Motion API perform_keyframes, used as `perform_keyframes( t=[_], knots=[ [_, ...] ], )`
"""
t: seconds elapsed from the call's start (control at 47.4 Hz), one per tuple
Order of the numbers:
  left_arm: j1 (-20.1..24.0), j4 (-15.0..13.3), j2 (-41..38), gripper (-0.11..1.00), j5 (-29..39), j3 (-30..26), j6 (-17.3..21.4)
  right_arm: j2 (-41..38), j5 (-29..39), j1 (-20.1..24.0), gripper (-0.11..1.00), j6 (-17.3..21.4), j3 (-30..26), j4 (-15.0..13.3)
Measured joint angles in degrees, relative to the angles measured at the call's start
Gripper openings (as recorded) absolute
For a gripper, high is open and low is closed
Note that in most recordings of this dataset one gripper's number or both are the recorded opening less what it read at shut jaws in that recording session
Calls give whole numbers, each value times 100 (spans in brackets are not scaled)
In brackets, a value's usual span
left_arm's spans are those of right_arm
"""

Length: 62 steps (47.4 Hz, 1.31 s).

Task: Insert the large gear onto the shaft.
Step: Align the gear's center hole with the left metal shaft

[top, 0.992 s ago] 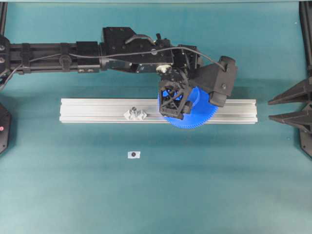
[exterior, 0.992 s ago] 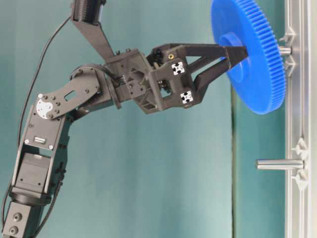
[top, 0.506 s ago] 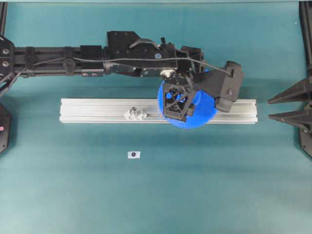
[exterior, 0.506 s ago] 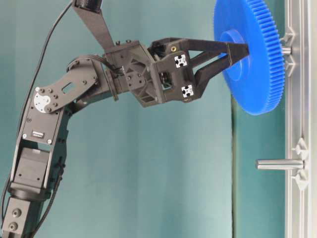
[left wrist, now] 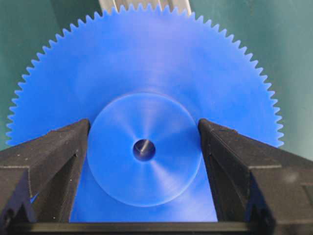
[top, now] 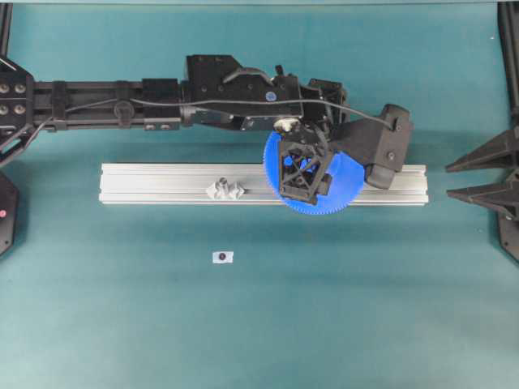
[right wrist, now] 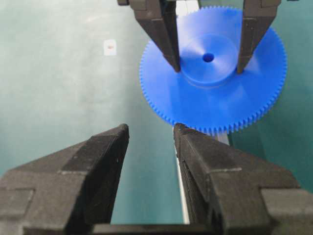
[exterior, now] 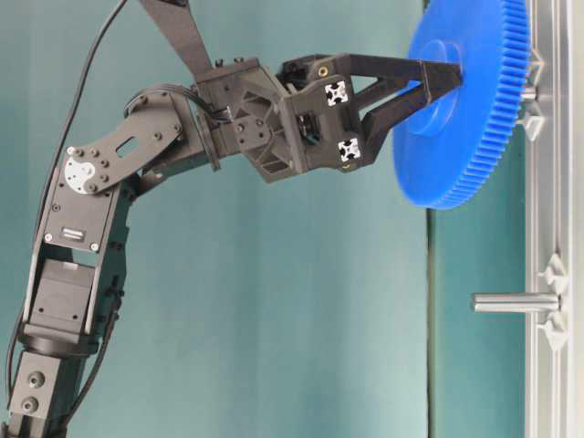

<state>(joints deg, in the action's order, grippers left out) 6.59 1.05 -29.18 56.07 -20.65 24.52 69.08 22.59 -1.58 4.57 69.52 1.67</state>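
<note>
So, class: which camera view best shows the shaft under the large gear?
The table-level view: the shaft pokes out behind the large gear. The left wrist view shows only a metal glint in the hub hole. The overhead and right wrist views hide it.

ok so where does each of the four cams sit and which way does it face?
Overhead: above the table, looking straight down; left arm, large gear, rail.
Table-level: rotated side-on view from low down; left arm, gear edge-on, spare pin.
Left wrist: along its jaws, shut on the gear's hub; a pin tip shows in the bore.
Right wrist: parked back, looking across its open jaws at the gear.
All four views share the gear.
</note>
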Motion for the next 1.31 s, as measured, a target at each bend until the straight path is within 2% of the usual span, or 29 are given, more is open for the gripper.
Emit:
perform_keyframes(
  t=[0.232, 0.359, 0.506, 1.308],
  knots=[
    [70, 0, 0, 78, 255, 0, -246, 9, 9, -9, 50, 0, 0, 0],
    [97, 0, 0, 87, 325, 0, -325, 9, 9, -9, 50, 0, 0, 0],
    [88, 0, 0, 83, 325, -18, -325, 0, 9, -9, 50, 0, 0, 0],
    [88, 0, 114, 83, 299, 149, -352, 9, 9, -9, 50, 0, 0, 0]
  ],
)
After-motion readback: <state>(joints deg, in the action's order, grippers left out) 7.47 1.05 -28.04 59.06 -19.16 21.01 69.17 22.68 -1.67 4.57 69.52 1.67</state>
